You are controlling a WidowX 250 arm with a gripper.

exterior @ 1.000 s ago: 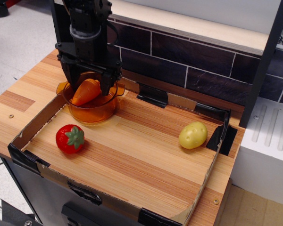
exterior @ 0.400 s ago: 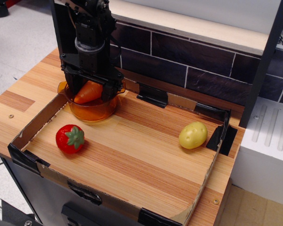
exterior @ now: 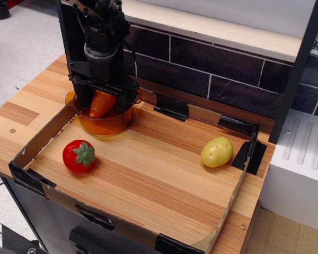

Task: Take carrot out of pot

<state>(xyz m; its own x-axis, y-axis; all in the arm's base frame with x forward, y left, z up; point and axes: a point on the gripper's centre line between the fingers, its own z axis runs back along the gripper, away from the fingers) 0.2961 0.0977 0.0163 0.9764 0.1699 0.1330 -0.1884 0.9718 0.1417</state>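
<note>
The claw (exterior: 102, 103) grips the carrot (exterior: 100, 102), w/ its tip still inside the pot (exterior: 103, 123); it's not out yet.

A: Where is the carrot (exterior: 102, 103)?
B: Clamped between the black gripper's (exterior: 103, 101) fingers (exterior: 124, 104), tilted, inside the amber pot (exterior: 103, 123).
A: And on the table (exterior: 148, 169)?
B: A red strawberry (exterior: 78, 155) near the pot, a yellow potato (exterior: 217, 152) well apart to the right.

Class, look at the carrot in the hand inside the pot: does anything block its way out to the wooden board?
Only the pot's wall does. The hand grips the carrot inside the pot. The strawberry sits aside.
</note>
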